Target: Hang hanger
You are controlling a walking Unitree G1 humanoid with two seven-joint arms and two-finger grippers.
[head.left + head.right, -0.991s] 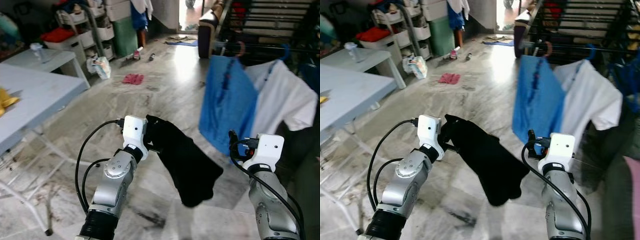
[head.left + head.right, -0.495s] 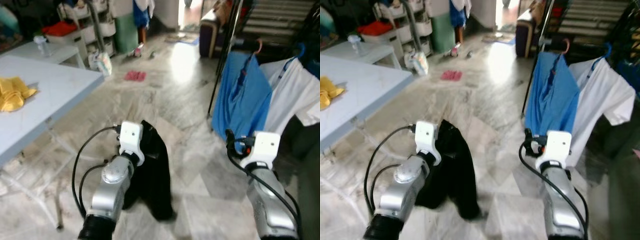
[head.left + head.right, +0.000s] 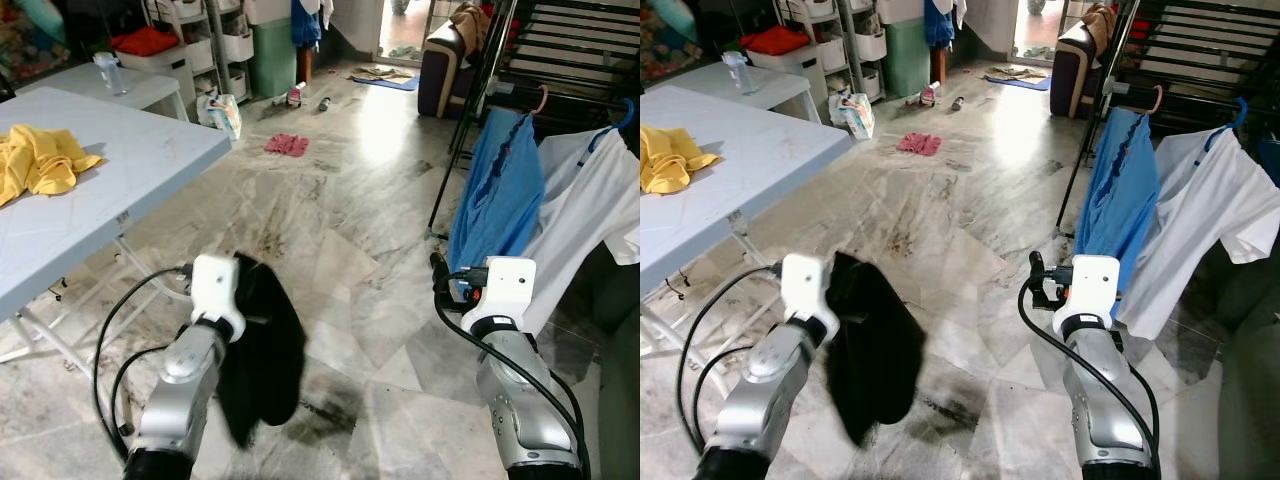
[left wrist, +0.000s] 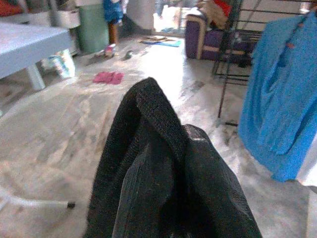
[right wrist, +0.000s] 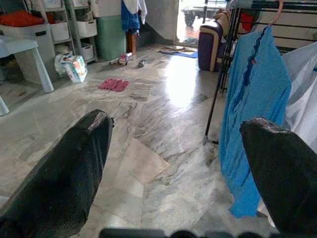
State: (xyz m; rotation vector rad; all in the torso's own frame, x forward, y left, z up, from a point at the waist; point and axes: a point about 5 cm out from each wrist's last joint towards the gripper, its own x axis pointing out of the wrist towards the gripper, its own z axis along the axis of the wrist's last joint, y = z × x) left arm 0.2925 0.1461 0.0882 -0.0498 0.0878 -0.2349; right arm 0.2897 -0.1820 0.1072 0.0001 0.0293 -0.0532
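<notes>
A black garment hangs limp from my left gripper, low over the floor; the cloth covers the fingers in the left wrist view. My right gripper is open and holds nothing, its two black fingers set wide apart. Ahead of it on the right stands a black drying rack. A blue shirt hangs there on a pink hanger, and a white shirt on a blue hanger.
A pale blue table with a yellow cloth on it stands at my left. Storage shelves, a pink rag on the marble floor and a purple seat lie farther off.
The whole view has shifted, bringing more of the table and the yellow cloth into sight. The black garment, earlier stretched out toward the right, now hangs straight down beside my left arm.
</notes>
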